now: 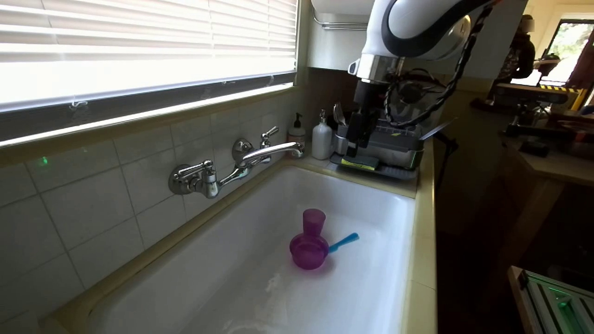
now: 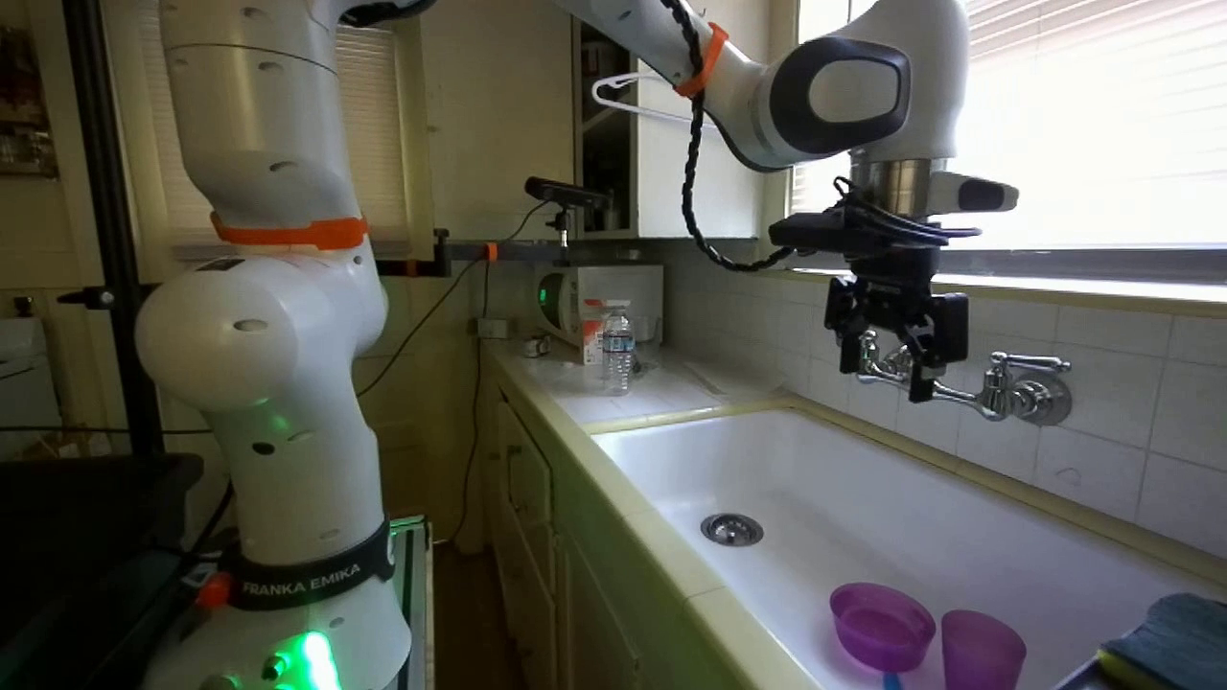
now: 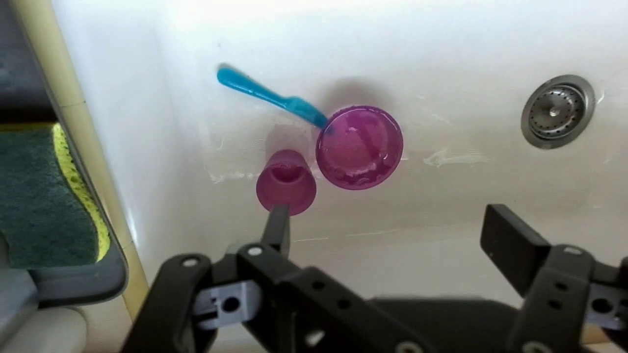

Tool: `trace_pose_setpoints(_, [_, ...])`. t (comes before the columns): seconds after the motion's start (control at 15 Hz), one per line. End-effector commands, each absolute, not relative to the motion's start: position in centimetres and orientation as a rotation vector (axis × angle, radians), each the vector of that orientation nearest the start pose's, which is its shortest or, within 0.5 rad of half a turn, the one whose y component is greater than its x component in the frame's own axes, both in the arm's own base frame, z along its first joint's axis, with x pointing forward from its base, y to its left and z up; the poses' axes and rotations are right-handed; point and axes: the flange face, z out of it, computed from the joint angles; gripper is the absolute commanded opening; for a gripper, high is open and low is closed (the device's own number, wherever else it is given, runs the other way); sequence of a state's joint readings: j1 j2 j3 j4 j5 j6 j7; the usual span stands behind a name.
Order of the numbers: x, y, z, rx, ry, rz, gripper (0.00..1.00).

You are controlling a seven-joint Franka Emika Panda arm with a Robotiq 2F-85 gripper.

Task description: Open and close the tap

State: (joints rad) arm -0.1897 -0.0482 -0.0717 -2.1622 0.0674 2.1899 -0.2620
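The chrome wall-mounted tap [image 1: 271,150] has a long thin spout over the sink and lever handles at both sides, one nearer [image 1: 199,178] and one farther [image 1: 268,137] in this exterior view. In an exterior view the tap [image 2: 997,388] is partly hidden behind my gripper [image 2: 885,377]. The tap does not show in the wrist view. My gripper [image 3: 387,220] is open with nothing between its fingers. It points down above the sink, apart from the tap. In an exterior view the gripper [image 1: 355,146] appears right of the spout. No water flow is visible.
The white sink [image 1: 222,278] holds a purple bowl [image 3: 360,147], a purple cup [image 3: 286,184] and a blue utensil [image 3: 260,93]. Soap bottles [image 1: 321,139], a dish rack [image 1: 394,148] and a sponge [image 3: 44,196] stand at the sink's end. The tiled wall [image 1: 83,195] and window blinds lie behind the tap.
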Motion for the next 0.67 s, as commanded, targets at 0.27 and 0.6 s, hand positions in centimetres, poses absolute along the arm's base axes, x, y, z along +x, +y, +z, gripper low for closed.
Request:
trace_pose_setpoints(0.27, [50.2, -13.0, 42.1, -3.097, 0.052, -0.15, 1.0])
trace_pose_setpoints(0.6, [50.3, -13.1, 42.1, -3.097, 0.055, -0.152, 1.0])
